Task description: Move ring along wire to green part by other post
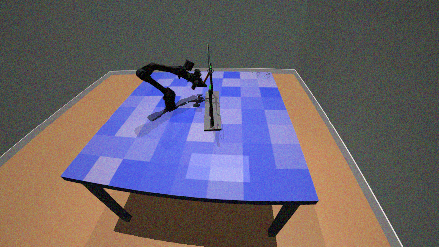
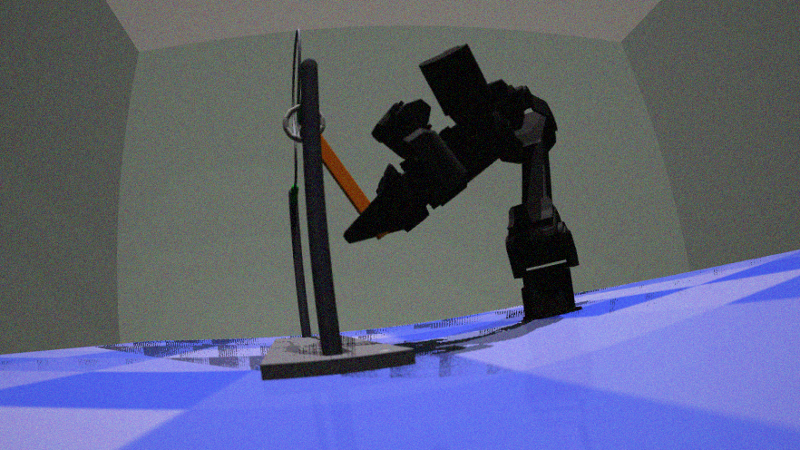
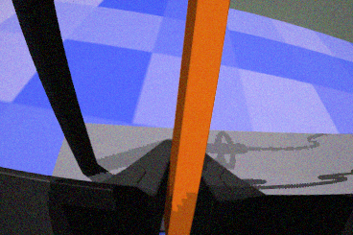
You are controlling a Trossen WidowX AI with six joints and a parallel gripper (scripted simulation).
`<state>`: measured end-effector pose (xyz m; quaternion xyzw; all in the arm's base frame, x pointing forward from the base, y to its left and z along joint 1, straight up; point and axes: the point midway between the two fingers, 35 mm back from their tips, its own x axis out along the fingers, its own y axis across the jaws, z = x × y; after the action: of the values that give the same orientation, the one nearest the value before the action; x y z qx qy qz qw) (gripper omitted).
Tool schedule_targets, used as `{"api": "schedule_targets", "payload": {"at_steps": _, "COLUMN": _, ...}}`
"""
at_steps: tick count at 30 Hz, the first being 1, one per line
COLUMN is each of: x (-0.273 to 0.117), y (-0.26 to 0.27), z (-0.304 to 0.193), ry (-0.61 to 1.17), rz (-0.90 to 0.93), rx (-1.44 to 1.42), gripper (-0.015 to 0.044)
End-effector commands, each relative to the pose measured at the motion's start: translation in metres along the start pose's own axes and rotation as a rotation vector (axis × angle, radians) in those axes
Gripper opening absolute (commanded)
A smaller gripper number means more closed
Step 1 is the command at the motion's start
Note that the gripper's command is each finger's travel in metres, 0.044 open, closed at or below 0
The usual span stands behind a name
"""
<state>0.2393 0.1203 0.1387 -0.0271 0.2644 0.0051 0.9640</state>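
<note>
The ring (image 2: pixel 303 122), which I judge light and rigid, sits high by the near post (image 2: pixel 315 209) above the desk (image 1: pixel 226 166), and my tool (image 2: pixel 368 226) is clamped on the lower end of its stiff orange handle (image 2: pixel 344 174).

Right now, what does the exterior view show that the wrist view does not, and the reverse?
Only the exterior view shows the ring up around the wire, the whole arm and the base plate's full outline. Only the wrist view shows the gripper closed on the handle's lower end, seen close, with the wire's shadow on the plate. Both show the orange handle, a dark post and the blue checkered table.
</note>
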Motion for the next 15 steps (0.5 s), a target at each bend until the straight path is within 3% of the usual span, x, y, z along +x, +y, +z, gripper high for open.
{"api": "schedule_targets", "payload": {"at_steps": 1, "x": 0.000, "y": 0.000, "z": 0.000, "ry": 0.000, "rz": 0.000, "rx": 0.000, "gripper": -0.0071}}
{"api": "schedule_targets", "payload": {"at_steps": 10, "x": -0.001, "y": 0.000, "z": 0.000, "ry": 0.001, "rz": 0.000, "rx": 0.000, "gripper": 0.0160}}
{"api": "schedule_targets", "payload": {"at_steps": 15, "x": -0.013, "y": 0.002, "z": -0.001, "ry": 0.008, "rz": -0.002, "rx": 0.003, "gripper": 0.0160}}
